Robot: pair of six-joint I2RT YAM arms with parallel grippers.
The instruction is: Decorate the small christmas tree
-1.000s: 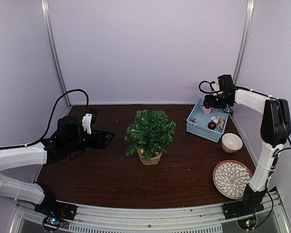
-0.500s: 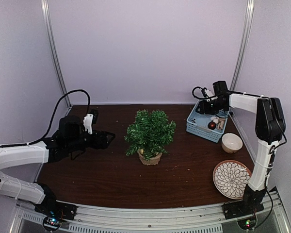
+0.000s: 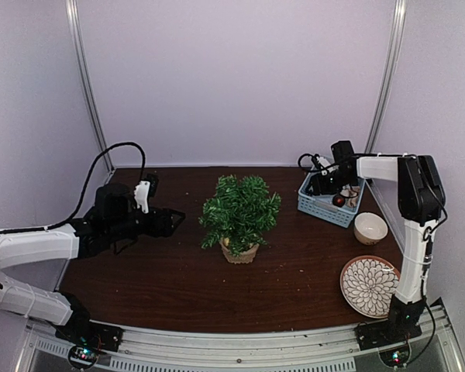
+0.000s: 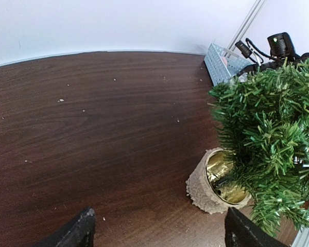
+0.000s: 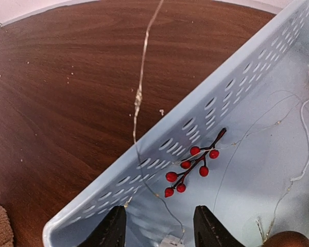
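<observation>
Small christmas tree: table centre, upright in its pot, no ornaments visible.
Blue basket: 2 o'clock of tree, stocks decorations.
Right gripper: fingers spread, empty, poised above red berry sprig, likely to pick it.
Left gripper: 9 o'clock of tree, fingers released, facing it.

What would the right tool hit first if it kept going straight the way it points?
Most likely the red berry sprig lying in the blue basket, straight ahead of the open right tool. A thin wire crosses there too; which comes first is unclear.
</observation>
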